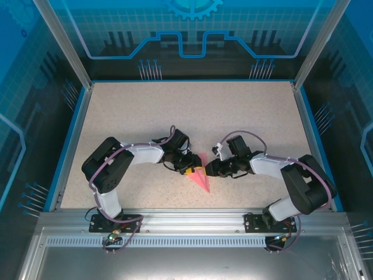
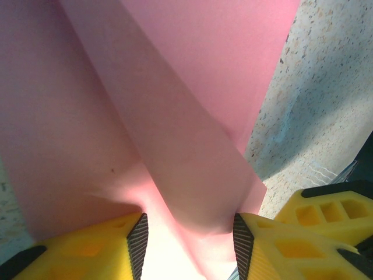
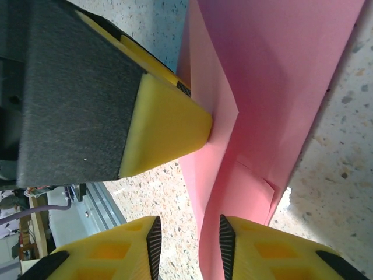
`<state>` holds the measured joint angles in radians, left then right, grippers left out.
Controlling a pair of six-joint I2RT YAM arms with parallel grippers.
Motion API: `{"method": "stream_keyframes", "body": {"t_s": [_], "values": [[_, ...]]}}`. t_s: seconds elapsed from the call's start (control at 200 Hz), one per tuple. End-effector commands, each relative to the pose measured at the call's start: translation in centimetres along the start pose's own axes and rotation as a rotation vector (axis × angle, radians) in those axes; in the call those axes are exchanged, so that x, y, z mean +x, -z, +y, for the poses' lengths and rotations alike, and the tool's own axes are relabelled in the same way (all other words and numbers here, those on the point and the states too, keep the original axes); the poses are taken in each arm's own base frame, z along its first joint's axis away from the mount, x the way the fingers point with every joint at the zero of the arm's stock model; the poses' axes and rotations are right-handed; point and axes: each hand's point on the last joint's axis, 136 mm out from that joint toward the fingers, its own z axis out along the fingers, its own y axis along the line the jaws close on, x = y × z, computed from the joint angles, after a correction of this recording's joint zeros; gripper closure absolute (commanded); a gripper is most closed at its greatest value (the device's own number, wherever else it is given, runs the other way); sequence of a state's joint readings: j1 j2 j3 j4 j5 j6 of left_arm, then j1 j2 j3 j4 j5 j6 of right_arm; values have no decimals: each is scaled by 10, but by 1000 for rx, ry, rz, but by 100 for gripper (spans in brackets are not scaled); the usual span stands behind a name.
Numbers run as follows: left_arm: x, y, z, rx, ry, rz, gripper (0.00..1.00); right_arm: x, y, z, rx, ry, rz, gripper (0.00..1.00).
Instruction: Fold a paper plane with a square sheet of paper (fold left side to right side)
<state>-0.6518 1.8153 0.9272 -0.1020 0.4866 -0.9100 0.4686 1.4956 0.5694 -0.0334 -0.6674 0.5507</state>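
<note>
The pink paper plane point(image 1: 203, 178) lies on the speckled table between both arms, a slim folded wedge pointing toward the near right. In the left wrist view the pink paper point(image 2: 175, 116) bulges up as a ridge. My left gripper point(image 2: 190, 242) is part open around that ridge, with a ribbed pad on each side. From above, the left gripper point(image 1: 190, 170) sits at the wedge's wide end. My right gripper point(image 3: 187, 242) is open. The paper point(image 3: 274, 87) brushes only its right pad, with bare table under the gap. From above, the right gripper point(image 1: 210, 169) is at the paper's right edge.
In the right wrist view, a yellow finger point(image 3: 163, 125) of the left gripper presses against the paper's raised flap. The speckled table point(image 1: 175, 111) stretches away behind the arms. A metal rail point(image 1: 186, 219) runs along the near edge, and blue walls enclose the sides.
</note>
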Motion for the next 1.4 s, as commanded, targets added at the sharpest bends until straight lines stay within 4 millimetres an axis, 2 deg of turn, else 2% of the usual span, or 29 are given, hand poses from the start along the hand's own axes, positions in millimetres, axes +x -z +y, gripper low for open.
{"method": "stream_keyframes", "body": {"t_s": [0.0, 0.275, 0.56, 0.76, 1.396], "values": [[7, -7, 23, -84, 22, 20, 53, -10, -2, 7, -40, -2, 1, 67], [7, -7, 23, -85, 21, 21, 53, -6, -12, 5, -60, -16, 34, 81], [7, -6, 24, -85, 21, 20, 53, -4, -13, -8, 13, -22, 45, 100], [8, -6, 25, -89, 21, 23, 53, -3, -11, -20, 86, -24, 46, 100], [10, -6, 26, -89, 22, 24, 53, -3, -13, -30, 136, -30, 70, 100]]}}
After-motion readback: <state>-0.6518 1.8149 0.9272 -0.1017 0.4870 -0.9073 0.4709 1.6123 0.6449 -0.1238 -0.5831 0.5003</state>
